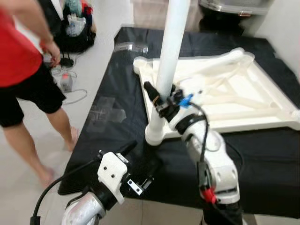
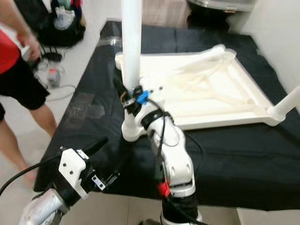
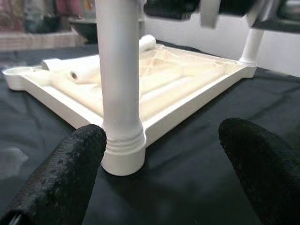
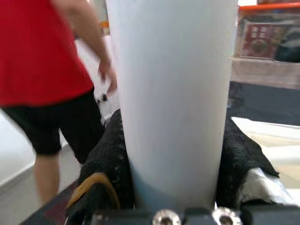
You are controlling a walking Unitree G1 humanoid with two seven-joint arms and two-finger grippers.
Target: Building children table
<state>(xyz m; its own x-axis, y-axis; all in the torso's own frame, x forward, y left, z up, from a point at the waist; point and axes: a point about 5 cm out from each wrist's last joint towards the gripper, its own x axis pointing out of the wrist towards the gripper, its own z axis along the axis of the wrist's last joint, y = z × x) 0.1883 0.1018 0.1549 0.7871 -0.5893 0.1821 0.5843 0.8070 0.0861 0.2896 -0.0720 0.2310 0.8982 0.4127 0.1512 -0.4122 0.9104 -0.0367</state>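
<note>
Right gripper (image 1: 161, 101) is clamped on the leg (image 1: 169, 61), fingers (image 4: 105, 164) wrapped around both sides of the white tube, low on it, just above its flared base. Leg's long axis runs vertical, rising past the gripper and out the top of the eye views; its foot sits straight below the gripper in the near-left corner socket (image 1: 155, 135) of the tabletop (image 1: 248, 101). Whether it's fully seated can't be told from here; the ribbed collar at the base reads as flush with the socket rim in the left wrist view. So the move ahead likely turns on that vertical axis: push or twist along it, straight down from the gripper. Left gripper (image 1: 136, 171) hangs open and empty, lower and nearer the robot, its fingers (image 3: 65, 168) spread wide with the leg base (image 3: 123, 150) ahead between them but well apart, no contact. Right arm is the one on the part. Tabletop lies upside down on the black cloth (image 1: 112, 93), cream-white plastic with diagonal ribs showing; another leg (image 2: 289, 104) stands at its near-right corner. Leg itself is smooth, plain white, round. A person (image 1: 21, 70) in red shirt and black shorts stands off left of the table, not touching anything on it.
</note>
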